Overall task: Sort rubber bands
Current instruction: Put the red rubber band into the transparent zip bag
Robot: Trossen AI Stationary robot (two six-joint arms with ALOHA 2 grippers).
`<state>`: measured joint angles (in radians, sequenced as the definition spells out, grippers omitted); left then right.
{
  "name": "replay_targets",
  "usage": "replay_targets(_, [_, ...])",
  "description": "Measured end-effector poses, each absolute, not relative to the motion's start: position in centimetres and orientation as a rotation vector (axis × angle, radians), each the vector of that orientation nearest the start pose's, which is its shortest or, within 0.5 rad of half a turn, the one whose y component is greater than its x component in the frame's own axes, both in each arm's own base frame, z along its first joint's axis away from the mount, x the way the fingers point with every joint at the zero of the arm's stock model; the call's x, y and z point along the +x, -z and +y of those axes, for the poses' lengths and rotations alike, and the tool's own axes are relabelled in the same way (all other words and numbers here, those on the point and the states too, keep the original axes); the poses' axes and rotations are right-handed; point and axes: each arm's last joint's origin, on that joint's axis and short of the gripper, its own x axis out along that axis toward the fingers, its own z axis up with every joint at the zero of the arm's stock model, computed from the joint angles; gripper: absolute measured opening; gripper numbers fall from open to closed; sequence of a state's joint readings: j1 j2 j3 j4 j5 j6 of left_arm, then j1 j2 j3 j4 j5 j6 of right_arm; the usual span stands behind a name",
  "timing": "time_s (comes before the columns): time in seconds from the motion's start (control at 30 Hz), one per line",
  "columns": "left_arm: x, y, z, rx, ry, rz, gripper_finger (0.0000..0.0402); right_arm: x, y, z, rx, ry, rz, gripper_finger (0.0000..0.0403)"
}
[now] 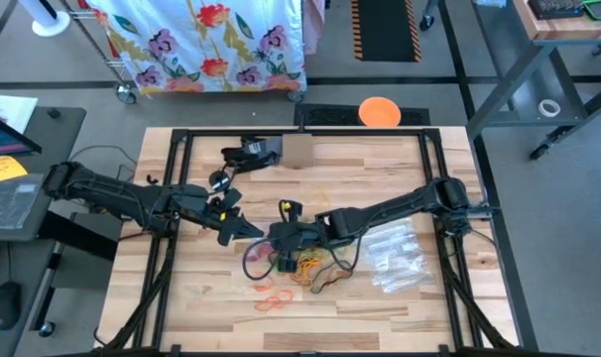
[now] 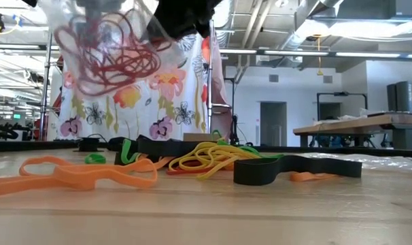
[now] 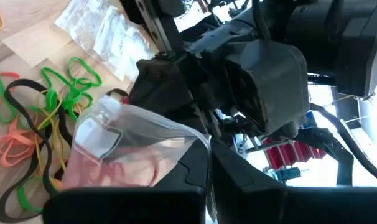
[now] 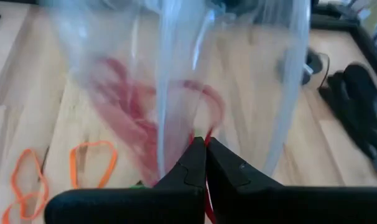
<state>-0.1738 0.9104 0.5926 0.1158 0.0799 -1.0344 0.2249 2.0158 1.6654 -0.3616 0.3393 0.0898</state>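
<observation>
Orange rubber bands point(image 2: 77, 173) lie nearest the low camera, flat on the wooden table point(image 1: 400, 312). Behind them sits the main unsorted heap point(image 1: 305, 266): yellow bands point(image 2: 209, 158), green bands point(image 3: 67, 87) and wide black bands point(image 2: 294, 168), tangled together. A few orange loops point(image 1: 269, 296) lie just apart from the heap, toward the table's near edge.

Red bands point(image 2: 111, 51) are already separated: they hang inside a clear zip bag point(image 3: 135, 146) held above the table, over the heap. The right gripper point(image 4: 205, 146) has its fingers pressed together at the bag's lower part, with a red strand showing at the tips; whether it pinches the film, a band, or both cannot be told. The left gripper point(image 1: 246, 230) is closed as well and meets the bag from the other side, evidently pinching its edge. Judged from this arrangement, the two arms keep the bag lifted and steady so that one colour stays contained while the rest remains loose.

Further clear zip bags point(image 1: 395, 258) lie in a pile beside the heap, under the right arm; these appear empty, presumably reserved for the remaining colours.
</observation>
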Motion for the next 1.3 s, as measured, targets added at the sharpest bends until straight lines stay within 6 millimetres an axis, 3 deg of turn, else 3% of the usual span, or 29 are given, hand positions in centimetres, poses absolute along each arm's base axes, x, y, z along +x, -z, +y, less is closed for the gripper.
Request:
replay_targets(0.27, [20.0, -27.0, -3.7, -1.007, 0.1, 0.343, 0.0, 45.1, -25.6, 9.0, -0.102, 0.142, 0.645, 0.0028])
replay_targets(0.63, [19.9, -26.6, -3.6, -0.977, 0.058, 0.36, 0.0, 45.1, -30.3, 8.6, -0.112, 0.134, 0.671, 0.0112])
replay_targets(0.97, [19.9, -26.6, -3.6, -0.949, 0.048, 0.359, 0.0, 44.1, -33.4, 9.0, -0.116, 0.118, 0.725, 0.0118])
replay_targets(1.3, [20.0, -26.8, -3.6, -0.985, 0.068, 0.341, 0.0, 43.0, -32.7, 9.4, -0.114, 0.134, 0.843, 0.0118])
